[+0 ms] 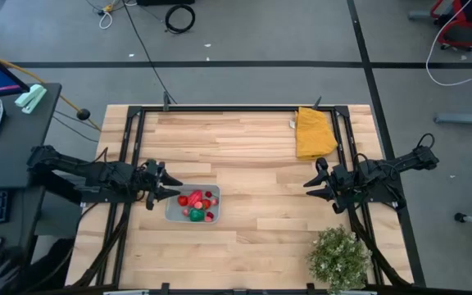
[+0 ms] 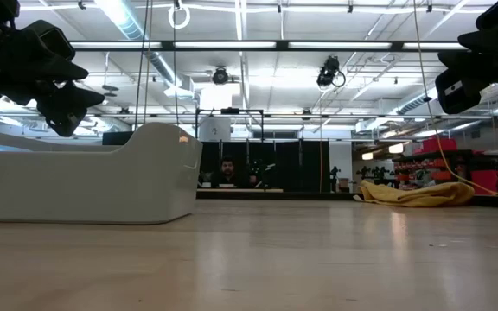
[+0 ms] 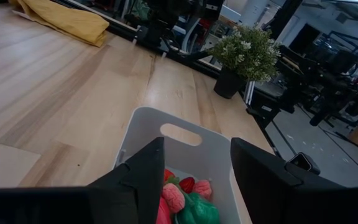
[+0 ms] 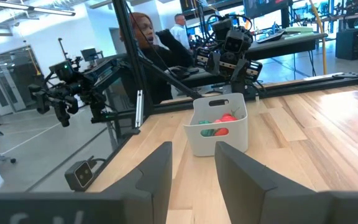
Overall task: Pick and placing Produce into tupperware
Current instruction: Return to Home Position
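Note:
The tupperware [image 1: 192, 206] is a pale grey container with rounded corners, resting flat on the wooden table left of centre. Several small red and pink produce pieces and one green piece [image 1: 197, 214] lie inside it; they also show in the left wrist view [image 3: 185, 199]. My left gripper [image 1: 169, 190] is open and empty, hovering above the container's left end. My right gripper [image 1: 316, 187] is open and empty, above the table's right part, pointing toward the container [image 4: 219, 124].
A yellow folded cloth [image 1: 314, 133] lies at the far right of the table. A bushy green plant in a pot [image 1: 338, 258] stands at the near right corner. Bare wood lies between the container and my right gripper. A person sits beyond the table's left side.

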